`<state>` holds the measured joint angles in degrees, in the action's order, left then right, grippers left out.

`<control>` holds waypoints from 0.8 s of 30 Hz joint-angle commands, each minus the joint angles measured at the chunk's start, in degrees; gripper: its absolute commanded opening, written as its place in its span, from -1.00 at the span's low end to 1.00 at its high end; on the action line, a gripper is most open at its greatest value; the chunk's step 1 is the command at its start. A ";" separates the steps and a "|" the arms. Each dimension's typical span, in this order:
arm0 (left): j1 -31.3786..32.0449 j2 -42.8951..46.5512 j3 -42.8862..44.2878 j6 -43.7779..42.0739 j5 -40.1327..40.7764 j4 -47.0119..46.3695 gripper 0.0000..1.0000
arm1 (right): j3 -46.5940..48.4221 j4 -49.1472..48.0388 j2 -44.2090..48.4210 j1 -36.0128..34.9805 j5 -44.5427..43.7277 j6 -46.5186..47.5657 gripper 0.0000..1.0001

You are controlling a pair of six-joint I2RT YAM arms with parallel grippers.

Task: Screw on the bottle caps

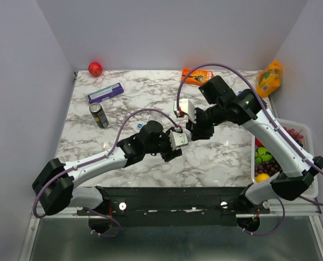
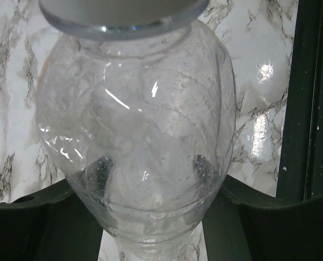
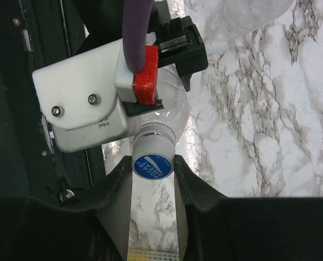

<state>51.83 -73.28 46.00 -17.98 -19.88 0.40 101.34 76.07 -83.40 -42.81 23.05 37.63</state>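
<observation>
The jaws of the right gripper (image 3: 153,173) narrowly pinch the blue bottle cap (image 3: 153,166) between them, seated on the neck of the clear bottle (image 2: 134,136), whose body sits clamped between the wider jaws of the left gripper (image 2: 150,212), probably braced against the twisting.

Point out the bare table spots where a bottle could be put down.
Bare marble lies at the back between the purple packet and orange packet, and at the near right between the right gripper and the fruit basket. Crowded: the centre, where the left gripper and right gripper meet on the bottle.
</observation>
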 commanded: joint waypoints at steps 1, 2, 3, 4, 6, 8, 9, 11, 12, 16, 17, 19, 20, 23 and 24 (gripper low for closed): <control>0.02 2.70 -1.08 7.42 0.54 -10.60 -1.00 | 2.89 5.84 -2.82 -0.52 -0.29 -4.84 -0.14; 0.02 2.87 -1.43 7.87 0.63 -10.95 -1.00 | 4.12 6.45 -3.52 -0.52 -0.11 -5.45 -0.10; -0.07 2.96 -1.70 8.74 0.80 -11.04 -1.00 | 4.74 6.54 -3.70 -0.52 -0.02 -5.81 -0.07; -0.07 3.14 -2.22 9.10 0.89 -11.13 -1.00 | 5.35 6.72 -3.88 -0.52 0.15 -5.98 0.02; -0.15 3.23 -2.67 9.97 0.89 -11.21 -1.00 | 7.46 6.98 -4.32 -0.52 0.16 -6.69 0.13; -0.15 3.32 -3.28 10.42 0.89 -11.30 -1.00 | 9.31 7.59 -4.67 -0.52 -0.28 -7.30 0.24; -0.33 3.40 -3.46 10.85 0.81 -11.30 -1.00 | 11.14 7.86 -5.11 -0.52 -0.37 -7.39 0.26; -0.59 3.40 -3.90 12.08 0.46 -11.22 -1.00 | 12.56 8.47 -5.29 -0.52 -1.07 -7.74 0.35; -0.68 3.49 -4.07 12.52 0.28 -11.21 -1.00 | 13.18 8.65 -5.20 -0.61 -1.25 -7.74 0.40; -1.91 3.75 -4.95 15.07 -1.04 -11.13 -1.00 | 12.58 8.83 -1.44 -0.44 -1.87 -6.25 0.94; -2.26 3.84 -5.48 16.21 -1.74 -11.13 -1.00 | 11.17 7.09 0.15 -0.35 -1.17 -4.68 0.98; -3.05 4.28 -6.01 17.27 -4.28 -11.65 -1.00 | 6.97 3.84 4.27 -0.35 0.85 -2.66 0.99; -3.66 4.37 -6.36 17.71 -5.25 -12.00 -1.00 | 1.72 -0.70 8.56 -0.35 3.12 -0.82 0.99; -4.28 5.07 -6.45 17.80 -6.93 -12.09 -1.00 | -6.22 -7.58 13.51 -0.35 5.42 0.86 0.99; -4.28 5.16 -6.45 17.19 -7.28 -11.92 -1.00 | -6.94 -8.91 13.61 -0.35 5.25 0.52 0.99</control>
<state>48.25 -70.15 40.01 -2.17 -22.96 -9.34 99.88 74.15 -74.15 -42.81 24.34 35.07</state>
